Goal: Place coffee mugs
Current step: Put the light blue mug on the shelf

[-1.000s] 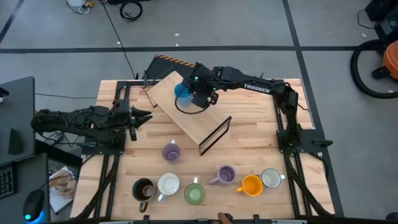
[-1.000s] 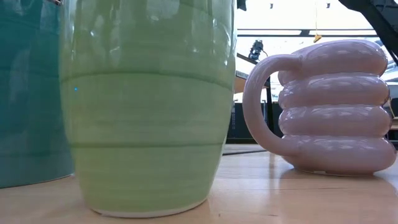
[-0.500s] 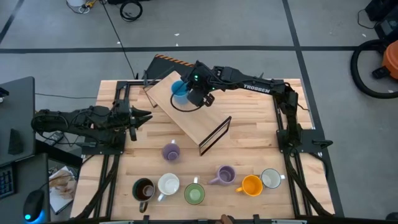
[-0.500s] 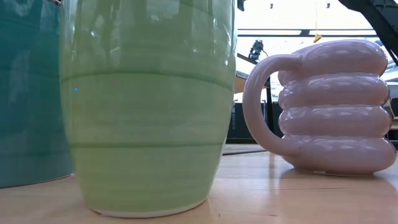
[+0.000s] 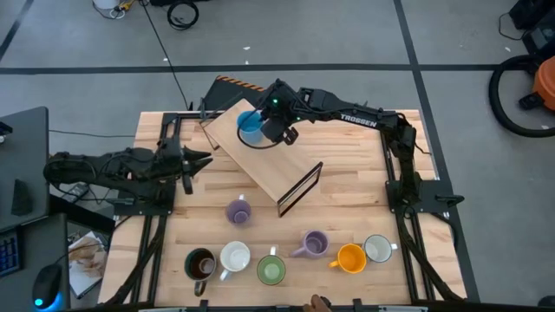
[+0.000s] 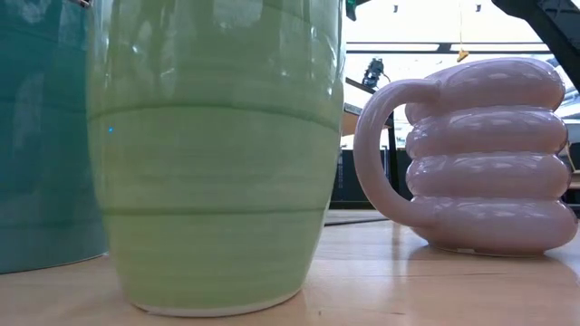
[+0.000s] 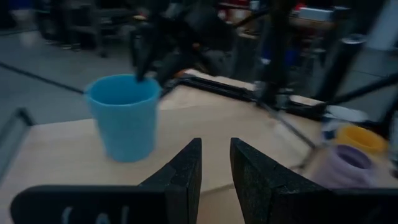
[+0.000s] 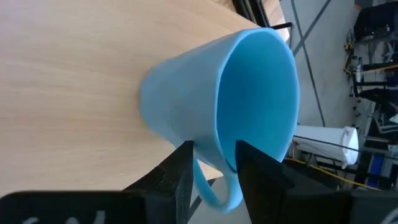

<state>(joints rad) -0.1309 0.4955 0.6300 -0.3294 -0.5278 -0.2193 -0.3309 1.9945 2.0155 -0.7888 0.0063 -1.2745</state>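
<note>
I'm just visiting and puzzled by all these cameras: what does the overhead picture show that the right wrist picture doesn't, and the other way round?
Only the high view shows the waiting left gripper and seven other mugs, like the orange mug. Only the right wrist view shows the right gripper pinching the blue mug by its rim beside the handle. Both show that mug on the wooden board.

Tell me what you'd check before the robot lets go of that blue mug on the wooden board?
1. Right end effector shut on blue mug rim: ok.
2. Mug over the wooden board: ok.
3. Mug upright: ok.
4. Base resting fully on the board: cannot tell.
5. Left end effector away from the board's mug spot: ok.
6. Other mugs, such as the lilac mug, off the board: ok.
</note>
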